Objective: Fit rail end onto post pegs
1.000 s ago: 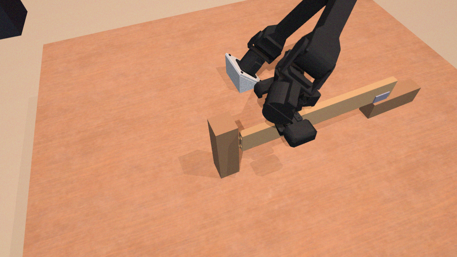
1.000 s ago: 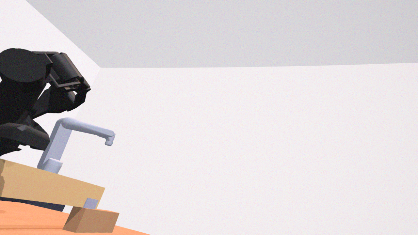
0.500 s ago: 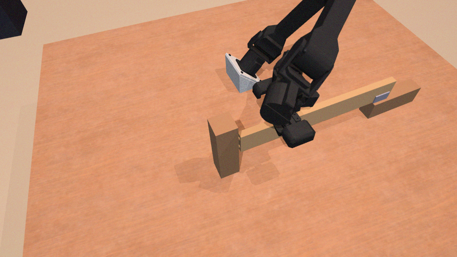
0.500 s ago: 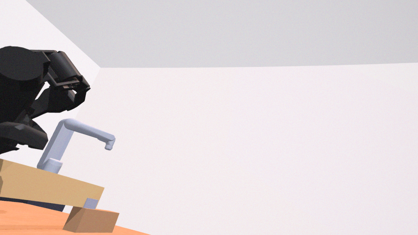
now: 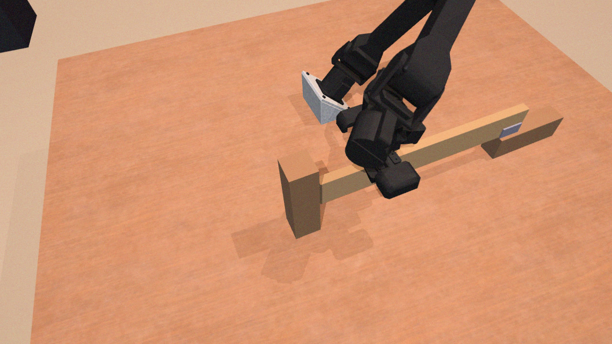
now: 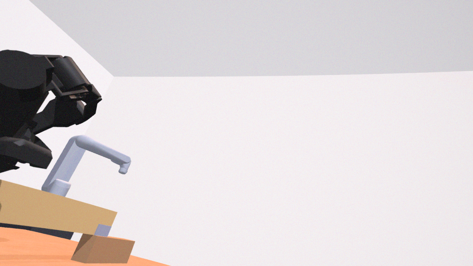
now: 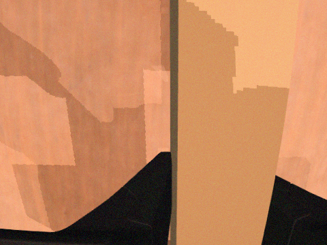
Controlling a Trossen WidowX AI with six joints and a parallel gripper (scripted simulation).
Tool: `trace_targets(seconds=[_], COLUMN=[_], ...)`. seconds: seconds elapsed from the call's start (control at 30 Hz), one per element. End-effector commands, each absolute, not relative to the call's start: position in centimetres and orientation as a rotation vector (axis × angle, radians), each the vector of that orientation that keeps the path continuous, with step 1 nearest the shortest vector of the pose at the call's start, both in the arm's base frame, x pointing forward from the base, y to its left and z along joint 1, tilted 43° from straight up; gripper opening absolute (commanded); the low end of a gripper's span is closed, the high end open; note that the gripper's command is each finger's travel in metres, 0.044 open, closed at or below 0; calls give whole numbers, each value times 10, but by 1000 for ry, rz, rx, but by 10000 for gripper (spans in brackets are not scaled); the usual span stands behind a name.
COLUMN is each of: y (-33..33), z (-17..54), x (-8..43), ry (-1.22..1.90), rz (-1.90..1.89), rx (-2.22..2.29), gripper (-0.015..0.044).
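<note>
From the top view you see the whole layout: the rail (image 5: 449, 139) runs across the table (image 5: 149, 171) from the post (image 5: 301, 200) at its near end to the footboard block (image 5: 526, 134) at its far end, where a small grey bracket (image 5: 511, 130) sits against its side. The rail's near end lies against the post's face with no gap you can make out, and no pegs show between them. The gripper (image 5: 378, 171) is clamped across the rail not far from the post, its fingers nearly closed on the rail's narrow width. A grey wedge-shaped mount (image 5: 321, 100) stands behind the arm. The exterior view gives you what the top cannot: the rail (image 6: 49, 208) seen side-on, raised off the table with its far end over the footboard block (image 6: 105, 249) and the bracket (image 6: 103, 229) just under it; a pale bent arm-like fixture (image 6: 89, 152) stands behind, and the post is out of frame. In the wrist view you look straight down the rail's (image 7: 218, 163) pale, plain top face, partly shadowed, with a dark finger (image 7: 136, 204) close on each side.
</note>
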State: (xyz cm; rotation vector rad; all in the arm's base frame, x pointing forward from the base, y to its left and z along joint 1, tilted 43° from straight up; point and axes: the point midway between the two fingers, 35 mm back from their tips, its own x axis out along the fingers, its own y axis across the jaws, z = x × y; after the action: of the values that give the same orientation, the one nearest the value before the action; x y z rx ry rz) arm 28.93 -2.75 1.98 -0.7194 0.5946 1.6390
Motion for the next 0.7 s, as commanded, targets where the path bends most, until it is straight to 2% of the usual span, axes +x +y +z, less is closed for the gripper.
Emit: trace_targets(seconds=[0.0, 0.67], y=[-31, -35], z=[20, 17], x=[291, 292], ry=[592, 592], rz=[1630, 1630], rx=[-727, -727], gripper=[0, 0])
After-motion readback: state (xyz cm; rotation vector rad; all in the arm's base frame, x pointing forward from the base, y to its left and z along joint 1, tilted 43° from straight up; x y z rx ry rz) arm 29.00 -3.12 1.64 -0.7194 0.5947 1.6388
